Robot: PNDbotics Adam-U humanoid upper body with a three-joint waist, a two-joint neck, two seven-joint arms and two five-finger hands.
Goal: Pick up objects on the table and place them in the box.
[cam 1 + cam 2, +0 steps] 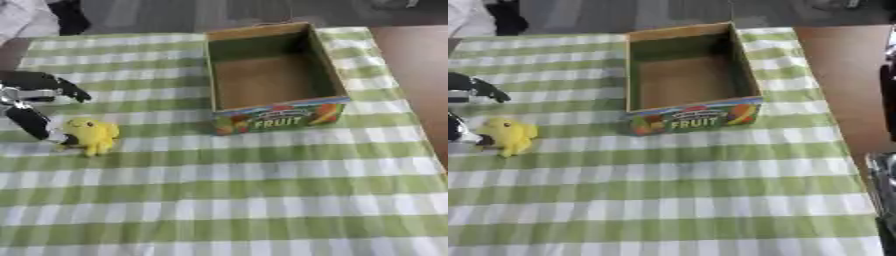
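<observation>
Cardboard box [271,75] printed with fruit pictures and the word FRUIT on its near wall stands open-topped toward the far middle of the counter [262,200], which is covered by a green-and-white checked cloth; nothing shows inside the box but its bare brown floor. Well apart from it, near the left edge, a small yellow plush toy [90,135] lies on the cloth. The robot's left hand [35,100] comes in from the left side and is spread, one dark finger reaching out above and another angled down so that its tip touches or nearly touches the toy's left side; the fingers are not closed around it. At the right edge of the right eye view, dark parts that may belong to the right arm show, but no hand can be made out there.
</observation>
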